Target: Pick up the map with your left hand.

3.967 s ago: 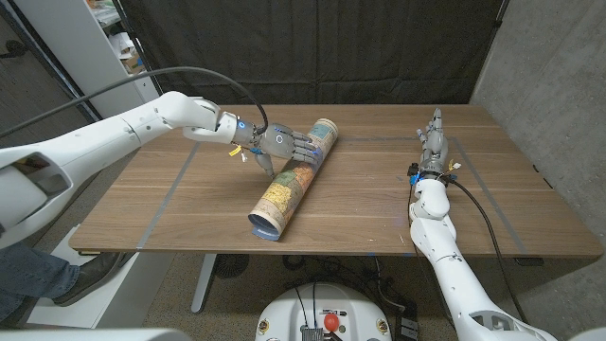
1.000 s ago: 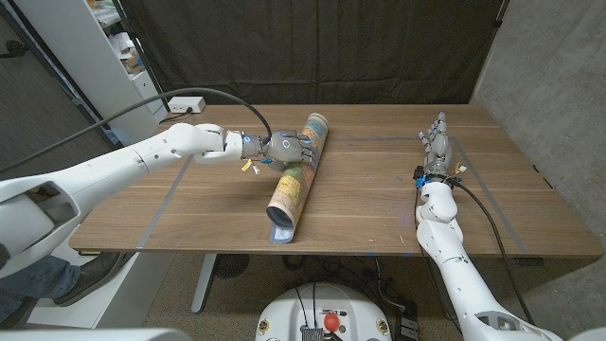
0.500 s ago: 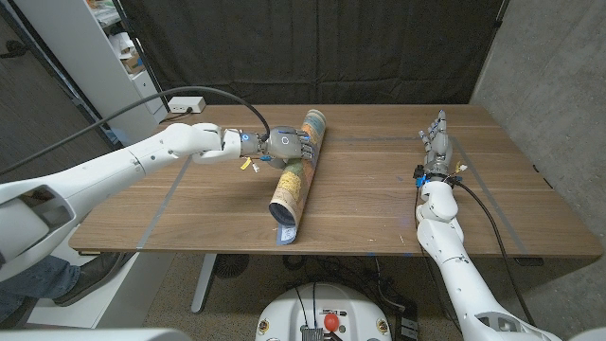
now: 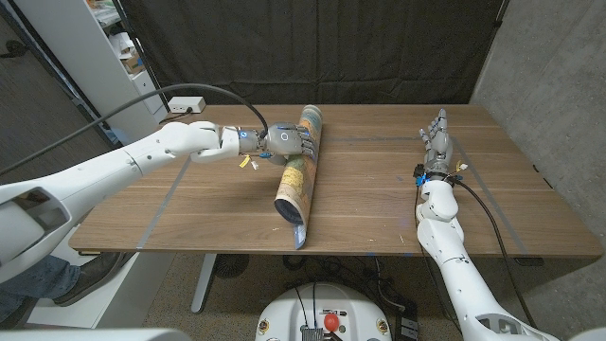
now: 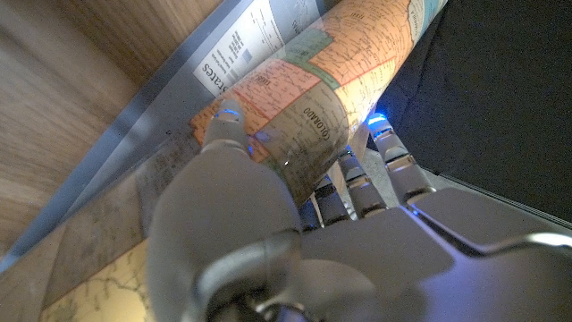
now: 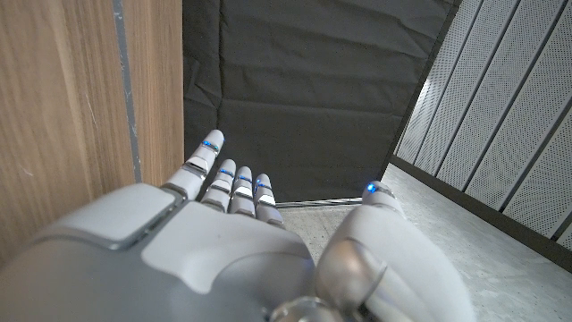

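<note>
A wooden table (image 4: 379, 189) with a visible grain and thin grey lines across its top fills the middle of the head view. Behind it hangs a dark curtain (image 4: 312, 47).

The map (image 4: 297, 170) is a rolled paper tube printed in orange, yellow and blue patches. The left hand (image 4: 284, 142) grips it around the upper part of the roll, fingers (image 5: 393, 161) wrapped over one side and the thumb (image 5: 219, 148) pressed on the other. The near end of the roll tilts out below the hand toward the table's front edge; whether that end touches the wood cannot be told. Some print on the paper is clear enough to read in the left wrist view.

The right hand (image 4: 436, 142) stands well apart on the table's right side, holding nothing, its smooth grey fingers (image 6: 234, 183) extended close together with the thumb apart.
</note>
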